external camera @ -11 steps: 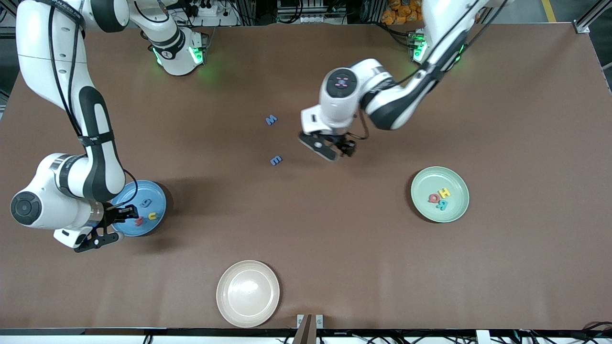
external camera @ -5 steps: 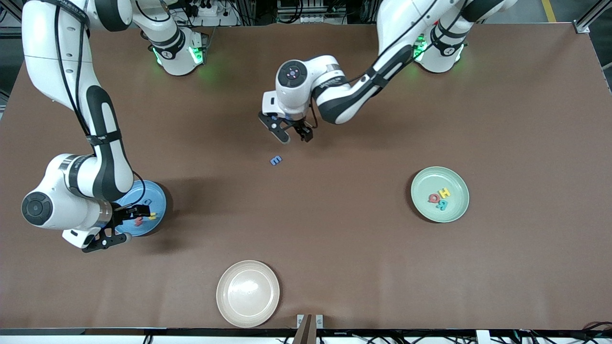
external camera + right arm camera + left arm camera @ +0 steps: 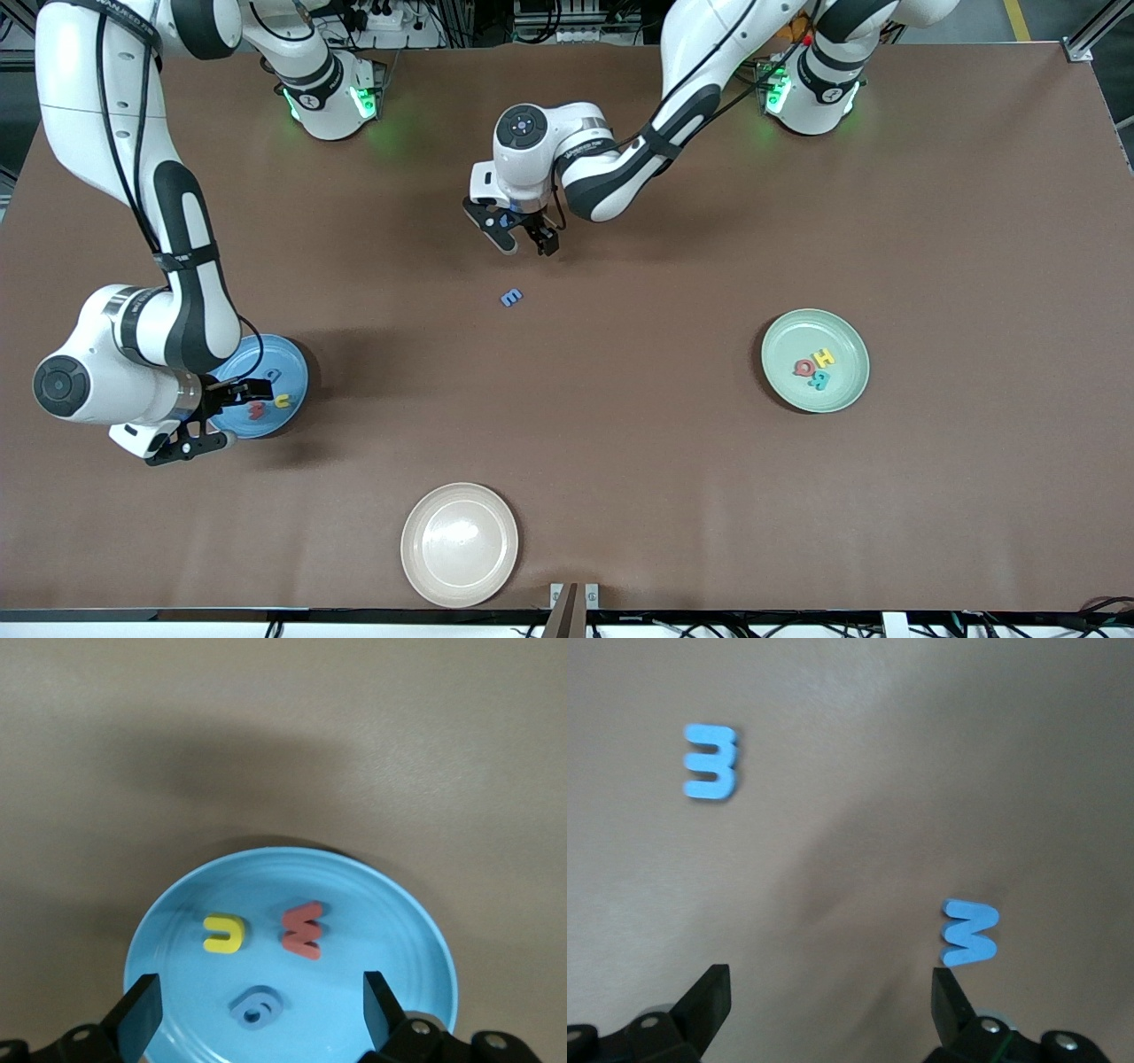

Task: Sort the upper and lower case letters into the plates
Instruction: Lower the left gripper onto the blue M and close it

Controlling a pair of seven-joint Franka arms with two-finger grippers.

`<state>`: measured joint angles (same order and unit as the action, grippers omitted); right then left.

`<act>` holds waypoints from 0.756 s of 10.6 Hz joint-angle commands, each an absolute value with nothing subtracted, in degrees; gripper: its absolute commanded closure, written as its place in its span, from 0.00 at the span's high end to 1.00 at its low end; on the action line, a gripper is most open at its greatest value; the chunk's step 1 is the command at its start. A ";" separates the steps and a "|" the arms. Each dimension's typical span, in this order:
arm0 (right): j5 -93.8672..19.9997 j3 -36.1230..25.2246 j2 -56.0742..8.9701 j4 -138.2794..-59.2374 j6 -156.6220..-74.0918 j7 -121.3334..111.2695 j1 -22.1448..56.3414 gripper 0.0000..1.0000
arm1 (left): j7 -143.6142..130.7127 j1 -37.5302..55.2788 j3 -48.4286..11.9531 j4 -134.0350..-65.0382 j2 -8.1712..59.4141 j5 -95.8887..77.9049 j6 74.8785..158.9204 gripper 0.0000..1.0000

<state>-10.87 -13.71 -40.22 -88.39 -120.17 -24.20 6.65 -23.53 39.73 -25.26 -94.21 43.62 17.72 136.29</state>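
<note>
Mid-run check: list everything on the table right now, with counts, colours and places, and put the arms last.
blue plate: 1, sky blue, toward the right arm's end of the table.
letters in the blue plate: 3, yellow u, red w, blue g.
green plate: 1, pale mint, toward the left arm's end of the table.
letters in the green plate: 3, yellow H, red Q, teal R.
loose letters on the table: 2, both blue; m in mid-table, M farther from the front camera, under the left gripper.
cream plate: 1, beige, nearest the front camera.
left gripper: open, over the M.
right gripper: open, over the blue plate.
</note>
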 commanded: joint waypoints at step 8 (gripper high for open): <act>-10.11 -13.18 -39.81 -89.30 -120.85 -24.08 4.57 1.00 | -30.76 52.03 -17.58 -86.40 49.48 16.43 136.49 1.00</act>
